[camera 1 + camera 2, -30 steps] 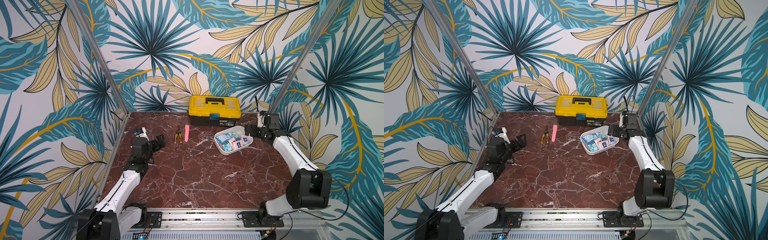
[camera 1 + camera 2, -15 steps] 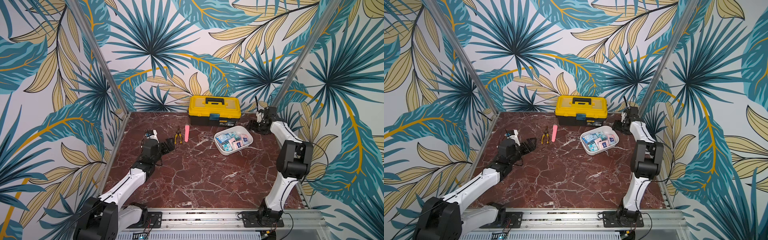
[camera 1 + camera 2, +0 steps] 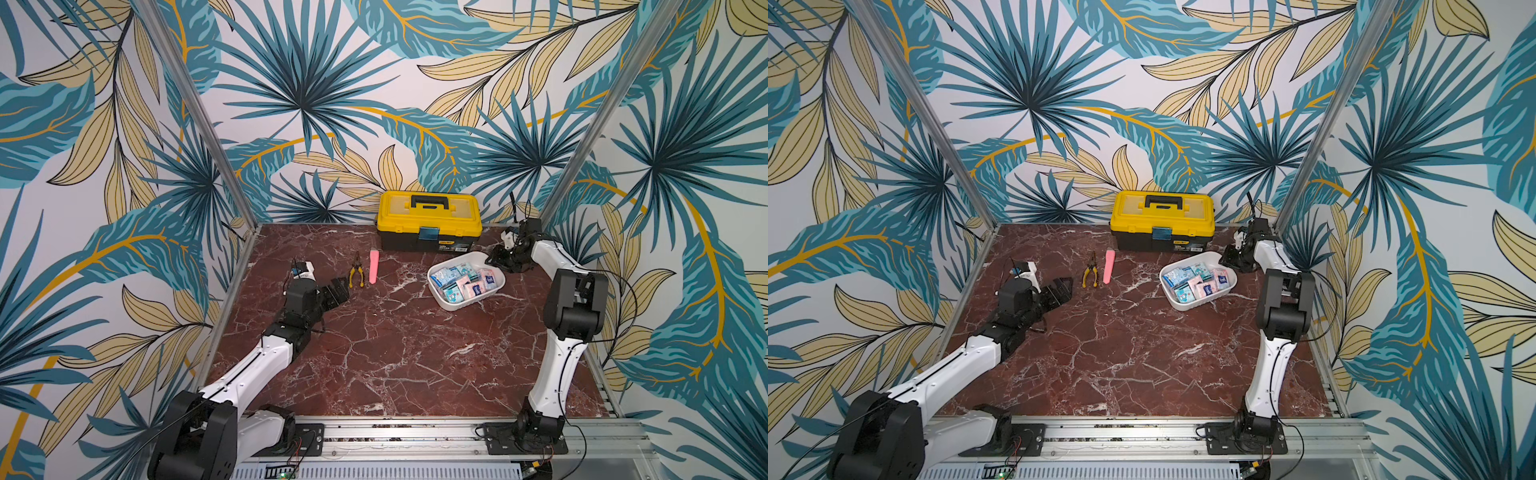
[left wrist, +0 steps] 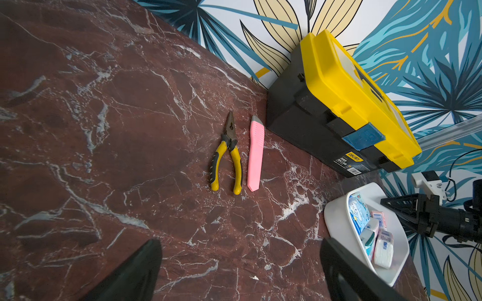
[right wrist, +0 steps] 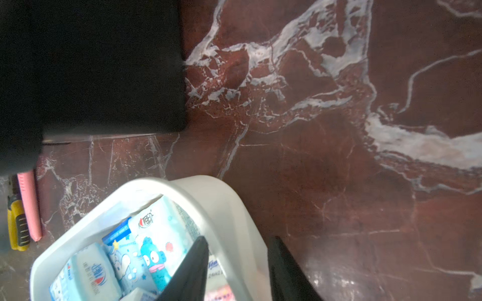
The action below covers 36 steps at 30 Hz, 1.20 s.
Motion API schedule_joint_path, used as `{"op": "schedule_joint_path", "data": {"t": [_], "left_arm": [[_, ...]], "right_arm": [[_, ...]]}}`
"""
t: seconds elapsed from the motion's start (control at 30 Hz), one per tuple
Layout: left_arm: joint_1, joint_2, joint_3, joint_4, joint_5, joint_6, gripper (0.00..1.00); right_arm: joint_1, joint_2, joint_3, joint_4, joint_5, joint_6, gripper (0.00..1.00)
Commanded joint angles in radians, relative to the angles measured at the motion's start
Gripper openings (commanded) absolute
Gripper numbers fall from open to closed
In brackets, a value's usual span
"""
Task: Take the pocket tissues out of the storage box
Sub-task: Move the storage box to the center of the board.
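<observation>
Rim of the storage box (image 5: 182,185) stands between the jaws of my right gripper (image 5: 238,243), pocket tissues (image 5: 156,234) just inside, but if I pinch it I cannot tell.

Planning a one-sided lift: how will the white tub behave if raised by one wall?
The storage box looks thin, light plastic, so it probably flexes slightly. With the right gripper on one wall only, it would likely tilt, and the loose pocket tissues could slide toward the low side.
</observation>
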Motion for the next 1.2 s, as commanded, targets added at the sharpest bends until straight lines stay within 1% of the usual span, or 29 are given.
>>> {"op": "schedule_joint_path", "data": {"t": [0.0,0.13,0.23,0.3,0.57,0.77,1.0,1.17], "left_arm": [[-0.002,0.000,-0.026,-0.012,-0.018,-0.005,1.00],[-0.002,0.001,-0.026,-0.017,-0.025,0.000,1.00],[-0.002,0.002,-0.023,-0.018,-0.029,0.005,1.00],[-0.002,0.001,-0.020,-0.020,-0.031,0.015,1.00],[-0.002,0.009,0.004,-0.034,-0.038,0.049,1.00],[-0.002,0.033,0.034,-0.038,-0.030,0.071,1.00],[-0.002,0.071,0.067,-0.039,-0.009,0.073,1.00],[-0.002,0.081,0.072,-0.033,-0.007,0.068,1.00]], "right_arm": [[0.004,-0.021,-0.025,-0.032,-0.039,-0.015,0.33],[0.006,-0.054,-0.069,-0.032,-0.053,-0.027,0.21],[0.014,-0.087,-0.111,-0.031,-0.057,-0.035,0.14],[0.021,-0.120,-0.151,-0.020,-0.054,-0.036,0.12],[0.058,-0.282,-0.333,0.052,-0.044,-0.007,0.08],[0.120,-0.381,-0.460,0.126,-0.002,0.074,0.08],[0.231,-0.393,-0.517,0.207,0.088,0.191,0.07],[0.305,-0.348,-0.497,0.263,0.095,0.261,0.07]]}}
